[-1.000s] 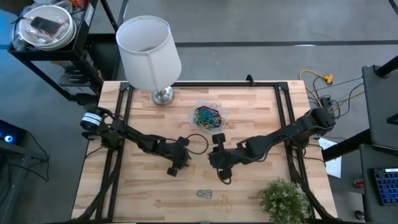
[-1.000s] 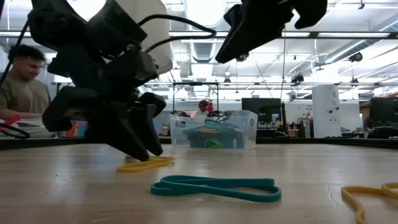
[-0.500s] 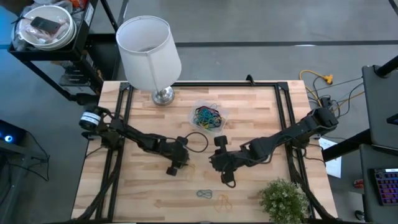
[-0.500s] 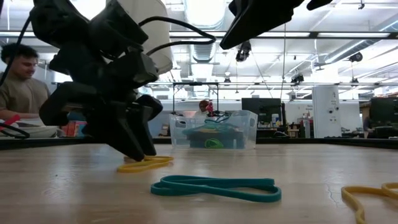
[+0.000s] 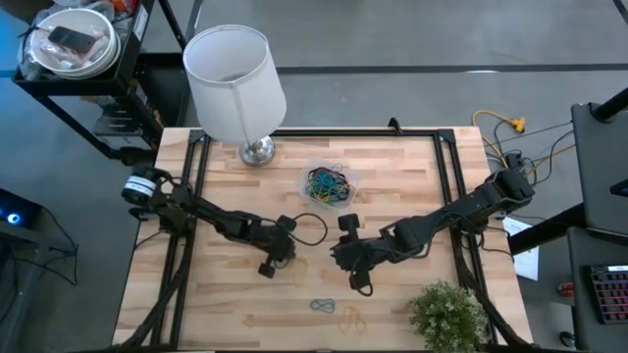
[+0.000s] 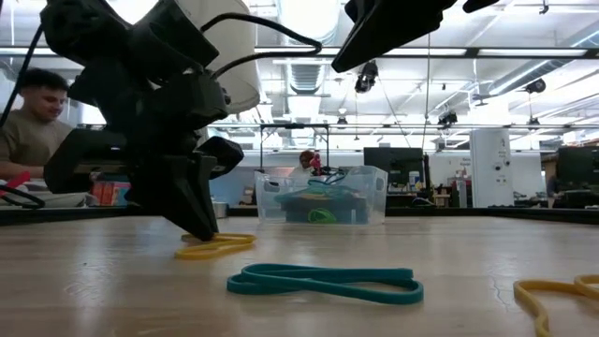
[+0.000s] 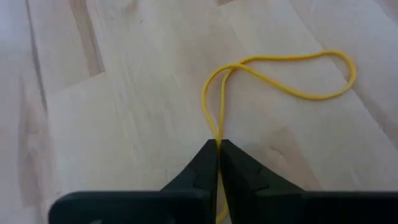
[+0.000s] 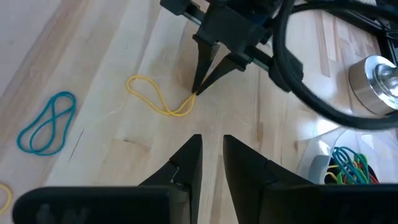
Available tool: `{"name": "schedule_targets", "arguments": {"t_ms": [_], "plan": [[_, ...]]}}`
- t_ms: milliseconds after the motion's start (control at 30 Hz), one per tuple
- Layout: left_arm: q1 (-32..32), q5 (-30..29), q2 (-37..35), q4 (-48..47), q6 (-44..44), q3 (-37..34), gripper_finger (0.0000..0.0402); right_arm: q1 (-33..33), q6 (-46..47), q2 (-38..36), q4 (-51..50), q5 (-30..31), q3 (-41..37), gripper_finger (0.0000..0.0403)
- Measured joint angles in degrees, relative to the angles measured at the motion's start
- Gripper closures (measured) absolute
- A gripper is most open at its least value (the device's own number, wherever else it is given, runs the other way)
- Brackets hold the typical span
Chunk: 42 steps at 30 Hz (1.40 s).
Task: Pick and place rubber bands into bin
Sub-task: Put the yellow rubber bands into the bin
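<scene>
— What's on the wooden table (image 5: 412,176)?

— A clear bin (image 5: 330,183) of rubber bands (image 5: 328,182) at the far middle, beside a lamp (image 5: 235,83). A teal band (image 6: 323,282) lies near the front edge.

— The left gripper (image 7: 217,151)?

— Down at the table's centre, fingers pinched together on one end of a yellow rubber band (image 7: 283,74) (the rest lies flat on the wood).

— The right gripper (image 8: 210,146)?

— Just right of it, above the table, fingers slightly apart, holding nothing.

Thin yellow rubber band (image 7: 283,74) on pale striped wood-plank desk (image 5: 392,167); black left pincer (image 7: 218,155). Teal twisted band (image 6: 323,282); clear plastic bin (image 5: 330,183) w/ multicolour bands, approx blue/green/yellow. White lampshade (image 5: 234,69).
</scene>
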Motion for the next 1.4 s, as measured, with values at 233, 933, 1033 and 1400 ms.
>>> {"name": "schedule_targets", "arguments": {"t_ms": [233,933,1033,1400], "plan": [[-2.7,-15.6,-5.0,-2.3,2.1,-0.6,0.0401,0.6,2.5,-0.5,-2.7,0.3,0.0,0.0344],[1.4,-27.5,-17.8,12.6,18.0,0.6,0.0401,7.5,20.7,-1.7,-10.9,-0.1,-0.7,0.0344],[4.4,-27.5,-17.2,17.3,20.0,0.7,0.0401,8.3,20.6,-1.7,-10.9,-0.1,-0.7,0.0344],[17.9,-20.5,-11.2,23.0,20.9,2.5,0.0401,9.0,20.6,-1.7,-10.5,0.0,-0.5,0.0344]]}}
